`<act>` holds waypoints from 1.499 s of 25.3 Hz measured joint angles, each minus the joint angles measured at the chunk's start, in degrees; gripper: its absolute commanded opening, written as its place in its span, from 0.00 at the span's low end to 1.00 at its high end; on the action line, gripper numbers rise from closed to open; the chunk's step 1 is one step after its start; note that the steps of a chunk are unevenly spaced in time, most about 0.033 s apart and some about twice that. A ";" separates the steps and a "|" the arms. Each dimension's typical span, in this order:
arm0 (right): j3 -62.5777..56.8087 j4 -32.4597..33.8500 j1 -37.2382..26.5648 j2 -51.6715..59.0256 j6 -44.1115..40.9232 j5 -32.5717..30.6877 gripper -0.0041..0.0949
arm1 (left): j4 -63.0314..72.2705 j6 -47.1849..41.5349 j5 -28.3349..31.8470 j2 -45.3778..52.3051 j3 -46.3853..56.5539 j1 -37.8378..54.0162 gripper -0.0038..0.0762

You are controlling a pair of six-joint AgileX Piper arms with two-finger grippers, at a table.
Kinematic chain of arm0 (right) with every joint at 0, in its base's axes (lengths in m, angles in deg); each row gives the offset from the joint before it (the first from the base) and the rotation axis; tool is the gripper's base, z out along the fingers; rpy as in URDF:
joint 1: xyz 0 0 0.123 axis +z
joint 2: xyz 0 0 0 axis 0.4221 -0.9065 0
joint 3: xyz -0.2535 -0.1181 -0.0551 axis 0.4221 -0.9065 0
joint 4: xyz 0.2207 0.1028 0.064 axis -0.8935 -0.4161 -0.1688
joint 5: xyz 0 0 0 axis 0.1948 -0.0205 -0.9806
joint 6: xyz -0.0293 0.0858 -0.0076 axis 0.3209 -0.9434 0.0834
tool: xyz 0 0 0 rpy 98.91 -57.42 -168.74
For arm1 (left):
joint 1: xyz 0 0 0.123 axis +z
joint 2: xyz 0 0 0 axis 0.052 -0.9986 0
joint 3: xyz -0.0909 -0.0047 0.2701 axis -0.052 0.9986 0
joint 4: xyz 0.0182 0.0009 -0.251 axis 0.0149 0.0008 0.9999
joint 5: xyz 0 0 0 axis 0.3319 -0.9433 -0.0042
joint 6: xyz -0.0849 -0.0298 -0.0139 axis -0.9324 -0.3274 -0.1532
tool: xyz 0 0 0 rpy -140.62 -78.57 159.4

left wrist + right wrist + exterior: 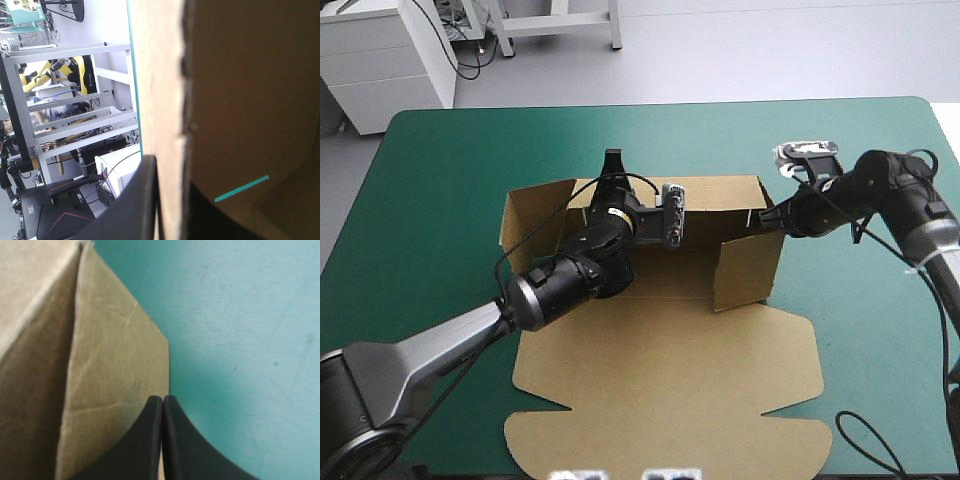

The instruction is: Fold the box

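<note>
The box (660,370) sits mid-table (440,180). Nearest me, at 6 o'clock, its lid lies flat with the cut tabs spread out. Beyond that the tray is half made, with the back wall up and the side wall at 3 o'clock standing but leaning loose.

The left gripper (612,160) reaches over the tray to the back wall at about 11 o'clock. It is clamped on the wall's top edge, one black finger on each face of the board. The right gripper (162,399) is at the far end of the 3 o'clock wall. Its fingers are all but together and pinch the edge of the flap, with a sliver of board showing between them.

This board looks light and stiff across its panels. I'd expect it to hinge readily at the scored creases and to skate on the smooth cover if pushed from only one side. The thin edges would likely dent or tear under a hard pinch. The best holds seem to be on a wall's top edge, near a corner crease, with the opposite side steadied.
</note>
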 measured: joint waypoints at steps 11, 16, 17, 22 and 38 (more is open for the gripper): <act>-31.07 -26.09 0.00 17.18 40.66 28.19 0.10 | 0.49 0.94 -0.65 0.00 0.00 -0.36 0.04; -34.82 -32.94 0.00 17.70 50.07 28.18 0.39 | 1.04 2.41 -1.17 0.00 0.00 -0.66 0.04; -34.92 -33.28 0.00 17.70 50.77 28.12 0.44 | 1.04 2.55 -1.37 0.00 0.00 -0.81 0.04; -34.97 -33.55 -0.22 17.70 52.25 27.96 0.53 | 1.04 4.92 -3.03 -0.41 -0.10 -1.54 0.04; -34.99 -41.12 -0.35 17.75 62.41 24.23 0.69 | 1.40 8.06 -3.68 -1.17 -0.48 -1.74 0.04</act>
